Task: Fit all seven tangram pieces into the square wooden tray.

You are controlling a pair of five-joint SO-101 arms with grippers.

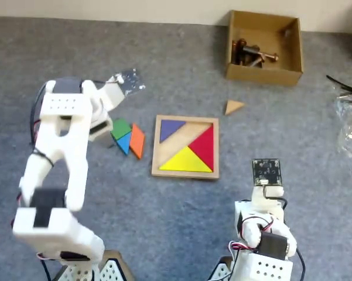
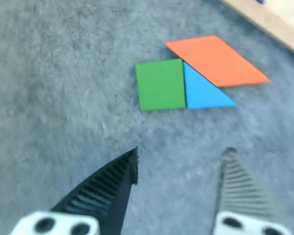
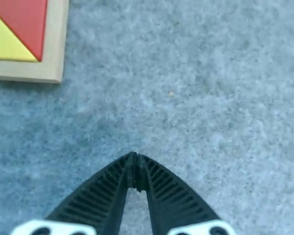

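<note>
Tray (image 1: 185,174) holds three of seven pieces. Green square (image 2: 160,84), blue triangle (image 2: 203,91), orange piece (image 2: 217,61) lie ahead of left gripper (image 2: 182,154), jaws spread; right gripper (image 3: 136,160) closed, empty.

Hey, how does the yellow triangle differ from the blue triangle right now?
The yellow triangle is clearly larger than the blue triangle. The yellow triangle sits inside the wooden tray, edge to edge with the red triangle. The blue triangle lies outside the tray on the grey carpet, touching the green square and the orange parallelogram. Both are triangles lying flat.
</note>
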